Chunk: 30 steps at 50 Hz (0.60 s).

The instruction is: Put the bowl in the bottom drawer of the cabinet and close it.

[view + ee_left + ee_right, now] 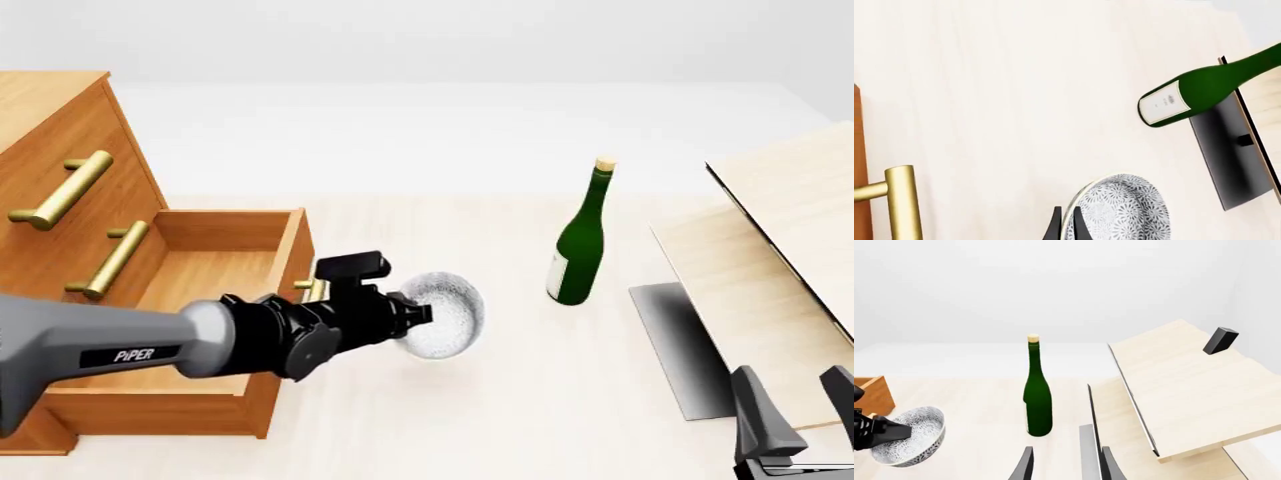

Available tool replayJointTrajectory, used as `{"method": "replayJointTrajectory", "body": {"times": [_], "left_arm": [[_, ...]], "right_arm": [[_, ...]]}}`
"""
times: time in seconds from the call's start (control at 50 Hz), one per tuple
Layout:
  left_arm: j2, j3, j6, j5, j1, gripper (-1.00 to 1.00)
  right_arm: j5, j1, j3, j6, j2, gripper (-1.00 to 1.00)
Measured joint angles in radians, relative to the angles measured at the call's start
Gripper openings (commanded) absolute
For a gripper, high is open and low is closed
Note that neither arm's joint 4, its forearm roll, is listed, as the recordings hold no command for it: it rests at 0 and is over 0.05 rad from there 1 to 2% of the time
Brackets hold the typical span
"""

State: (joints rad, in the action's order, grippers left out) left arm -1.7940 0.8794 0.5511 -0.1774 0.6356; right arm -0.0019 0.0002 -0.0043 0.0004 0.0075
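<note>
Pale worktop (pixel 534 400) carries the open bottom drawer (pixel 200 300). Beside it, left gripper (pixel 424 314) pinches the bowl (pixel 447 318) rim; next, probably lower it inside. Right gripper (pixel 797 405) hangs open, empty.

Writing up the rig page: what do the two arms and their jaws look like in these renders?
The left arm has a smooth grey link with black "PiPER" lettering, then a black wrist section. The left gripper is black with thin dark jaws. Of the right arm only the right gripper shows: dark grey, flat tapered jaws on a black base. No cables visible.
</note>
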Motion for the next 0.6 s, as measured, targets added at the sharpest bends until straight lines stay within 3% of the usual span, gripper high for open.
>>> {"method": "replayJointTrajectory", "body": {"times": [0.6], "left_arm": [[0.143,-0.051,-0.067,0.035,-0.025,-1.00]], "right_arm": [[0.000,0.000,0.000,0.000,0.000,1.00]]}}
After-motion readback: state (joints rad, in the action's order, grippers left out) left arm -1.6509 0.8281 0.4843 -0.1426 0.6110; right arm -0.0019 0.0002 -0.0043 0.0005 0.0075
